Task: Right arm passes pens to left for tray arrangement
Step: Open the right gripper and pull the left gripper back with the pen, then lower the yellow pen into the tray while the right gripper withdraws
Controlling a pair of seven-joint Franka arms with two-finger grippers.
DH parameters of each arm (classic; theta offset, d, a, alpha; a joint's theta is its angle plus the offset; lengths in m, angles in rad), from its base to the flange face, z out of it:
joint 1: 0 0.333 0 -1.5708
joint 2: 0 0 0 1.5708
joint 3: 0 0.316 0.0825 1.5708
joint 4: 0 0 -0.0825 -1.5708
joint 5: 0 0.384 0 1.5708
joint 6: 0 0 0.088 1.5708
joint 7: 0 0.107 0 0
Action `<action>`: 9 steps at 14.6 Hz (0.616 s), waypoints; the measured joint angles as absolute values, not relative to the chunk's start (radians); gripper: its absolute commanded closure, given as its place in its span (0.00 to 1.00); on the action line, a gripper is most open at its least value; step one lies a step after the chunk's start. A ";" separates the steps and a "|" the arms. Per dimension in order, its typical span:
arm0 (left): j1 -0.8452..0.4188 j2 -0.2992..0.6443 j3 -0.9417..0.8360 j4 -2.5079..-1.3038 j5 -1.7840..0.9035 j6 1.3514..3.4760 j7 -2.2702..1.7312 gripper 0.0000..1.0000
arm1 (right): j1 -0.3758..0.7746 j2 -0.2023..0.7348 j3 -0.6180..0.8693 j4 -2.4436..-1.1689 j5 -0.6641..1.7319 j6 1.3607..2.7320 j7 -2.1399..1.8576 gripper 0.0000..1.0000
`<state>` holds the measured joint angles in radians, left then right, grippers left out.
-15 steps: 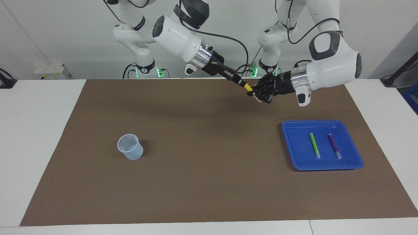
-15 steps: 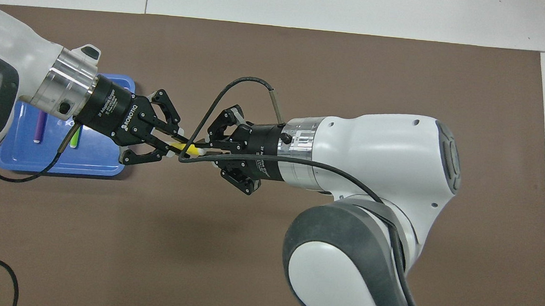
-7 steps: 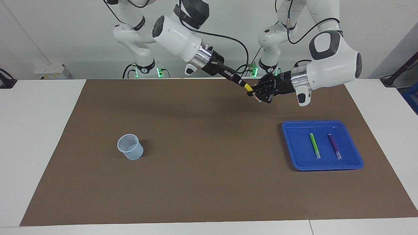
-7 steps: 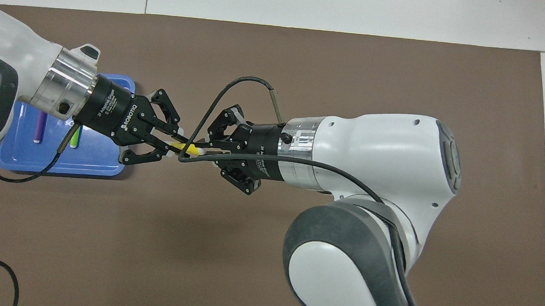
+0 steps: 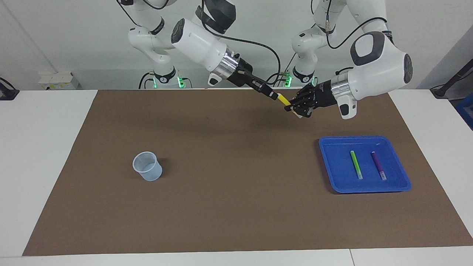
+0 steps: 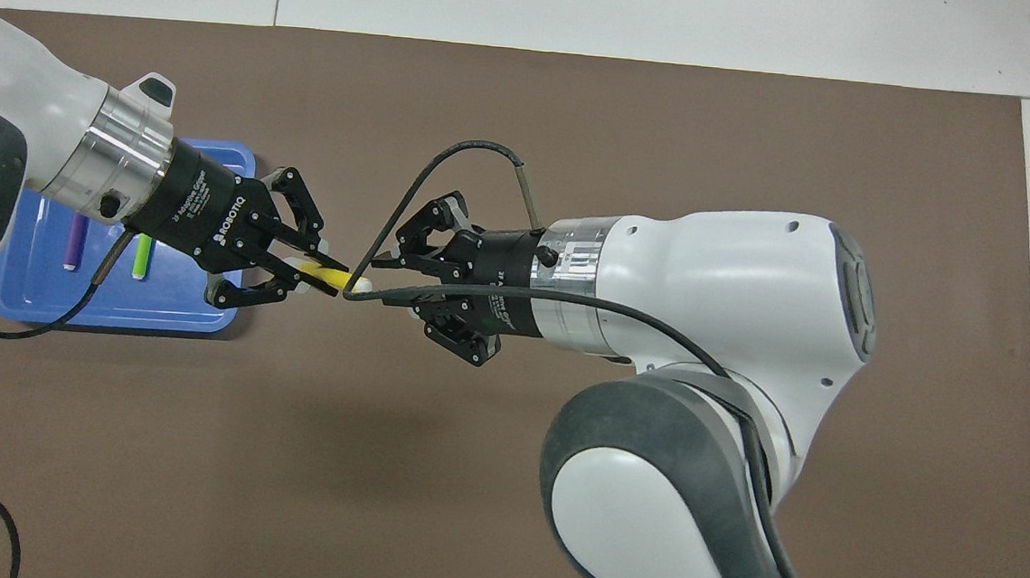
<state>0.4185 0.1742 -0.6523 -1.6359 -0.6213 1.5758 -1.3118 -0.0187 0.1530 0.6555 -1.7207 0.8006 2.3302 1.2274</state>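
My left jaws clamp the yellow pen at upper centre; my right jaws, now released, should back straight off.

Translucent bluish cup upright on brown mat, toward the right arm's end.

Two pens in the tray toward the left arm's end; cup well apart.
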 measured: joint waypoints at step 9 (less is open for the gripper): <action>0.411 0.127 -0.663 -1.654 -0.327 1.573 -0.836 1.00 | -0.020 0.152 0.648 -1.715 0.642 2.218 1.193 0.56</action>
<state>0.4106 0.1273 -0.6625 -1.6537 -0.3270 1.5732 -0.8360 -0.0205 0.1516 0.6483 -1.7147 0.6422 2.2182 1.1928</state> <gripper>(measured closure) 0.819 0.559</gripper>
